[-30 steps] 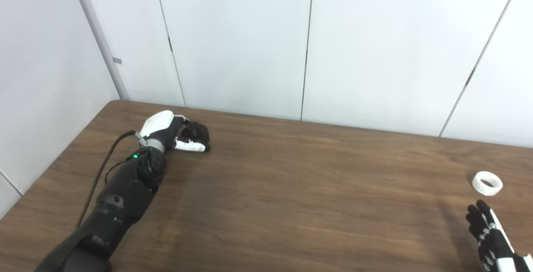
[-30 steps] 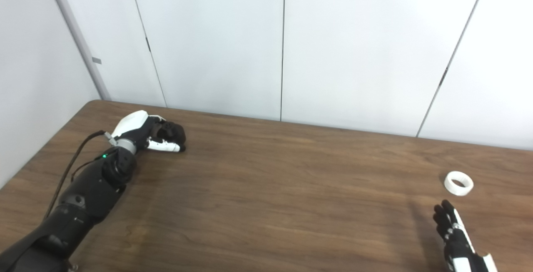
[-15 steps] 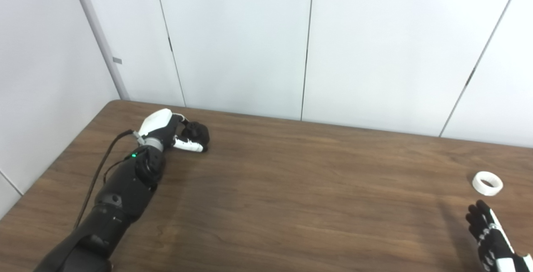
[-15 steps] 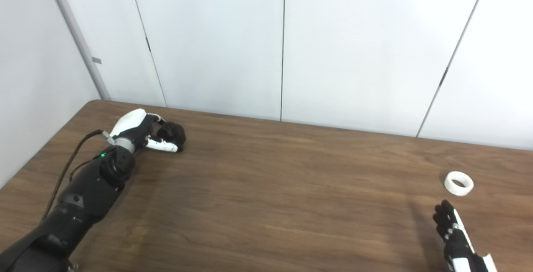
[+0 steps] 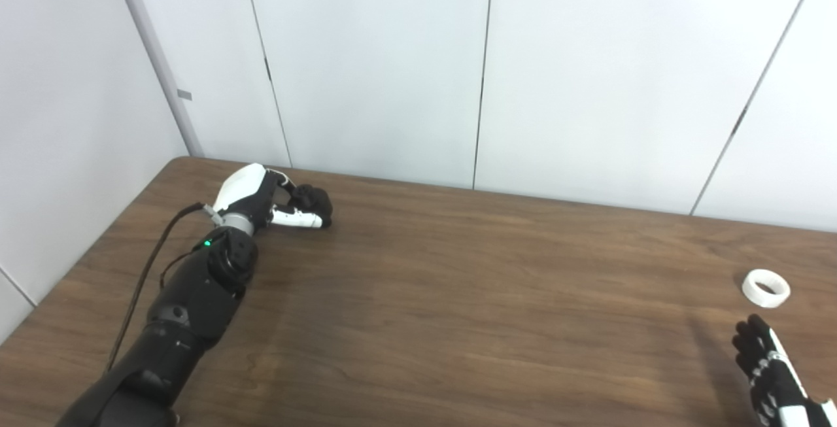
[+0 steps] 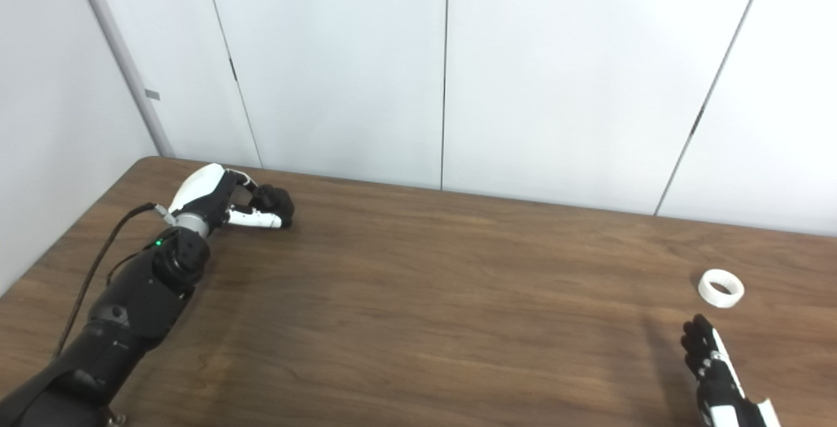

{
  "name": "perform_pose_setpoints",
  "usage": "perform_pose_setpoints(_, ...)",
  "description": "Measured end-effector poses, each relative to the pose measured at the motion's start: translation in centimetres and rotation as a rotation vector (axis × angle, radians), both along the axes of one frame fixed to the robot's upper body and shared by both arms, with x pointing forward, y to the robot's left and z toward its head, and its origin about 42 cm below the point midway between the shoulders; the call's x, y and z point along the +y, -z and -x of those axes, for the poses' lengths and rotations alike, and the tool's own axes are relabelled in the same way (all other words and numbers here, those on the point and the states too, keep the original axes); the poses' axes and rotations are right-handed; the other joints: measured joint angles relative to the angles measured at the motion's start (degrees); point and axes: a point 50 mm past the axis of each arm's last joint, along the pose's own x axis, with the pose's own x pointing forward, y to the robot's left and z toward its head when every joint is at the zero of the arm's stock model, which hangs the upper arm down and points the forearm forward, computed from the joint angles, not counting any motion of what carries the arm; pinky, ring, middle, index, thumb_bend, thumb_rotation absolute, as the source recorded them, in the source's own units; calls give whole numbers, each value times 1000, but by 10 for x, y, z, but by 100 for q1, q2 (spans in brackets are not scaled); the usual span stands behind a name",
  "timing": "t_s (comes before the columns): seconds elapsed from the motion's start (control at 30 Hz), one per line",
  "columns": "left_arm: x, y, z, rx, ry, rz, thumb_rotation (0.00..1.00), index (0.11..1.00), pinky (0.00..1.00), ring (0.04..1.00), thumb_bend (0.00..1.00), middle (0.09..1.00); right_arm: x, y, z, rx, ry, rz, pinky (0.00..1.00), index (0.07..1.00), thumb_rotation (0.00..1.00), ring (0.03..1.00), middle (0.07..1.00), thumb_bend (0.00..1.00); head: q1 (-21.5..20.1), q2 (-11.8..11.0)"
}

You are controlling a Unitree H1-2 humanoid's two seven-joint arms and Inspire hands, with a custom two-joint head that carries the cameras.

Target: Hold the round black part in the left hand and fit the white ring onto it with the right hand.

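Where the tabletop [image 5: 458, 322] meets the bottom edge, at about 5 o'clock, the right hand [image 5: 768, 368] comes in: black segmented fingers [image 5: 752, 348] with white inlays, held straight and slightly apart, gripping nothing. Its wrist is cut off by the frame in both views; the right eye view shows a little more of the white cuff.

Just beyond the fingertips, not touching them, the white ring [image 5: 765, 287] lies flat on the table at about 4 o'clock. It is a short, thick-walled band, matte, with faint ribbing on its outer wall; the wood shows through its hole.

The table is dark brown wood-grain laminate, smooth, with long streaks running left to right and a rounded far-left corner.

At 7 to 9 o'clock the left arm [image 5: 189, 296] stretches away: glossy black shells, a green indicator light at the wrist joint, a dark cable looping along its outer side. At about 10 o'clock the left hand [image 5: 261, 198], with a white glossy back, is curled with fingers and thumb closed round the round black part [image 5: 312, 201], a dark, lumpy, rounded form. Whether the part touches the table I cannot tell in either view.

Farthest off, the wall [image 5: 392, 54] is flat white panelling with thin vertical seams.
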Motion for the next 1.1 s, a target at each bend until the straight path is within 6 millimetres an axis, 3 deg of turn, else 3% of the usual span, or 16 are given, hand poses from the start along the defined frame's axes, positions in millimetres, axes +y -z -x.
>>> perform_pose_setpoints(0.27,-5,7,9,-2,64,-74,50,487,1000,919,519,819,0,0,0,-1,0,1,1000,990,1000,972,971,605,-18,0)
perform_pose_setpoints(0.47,-15,-6,27,-61,131,-126,51,488,1000,925,520,821,0,0,1,0,0,12,1000,992,1000,969,973,589,-79,26)
perform_pose_setpoints(0.8,-47,-23,72,-137,242,-130,52,486,1000,934,523,827,2,-2,2,-2,-2,14,988,990,1000,960,969,598,-167,62)
perform_pose_setpoints(1.1,-95,-36,115,-213,370,-111,54,486,1000,946,523,833,4,-2,2,-7,-5,10,985,986,1000,954,963,575,-325,149)
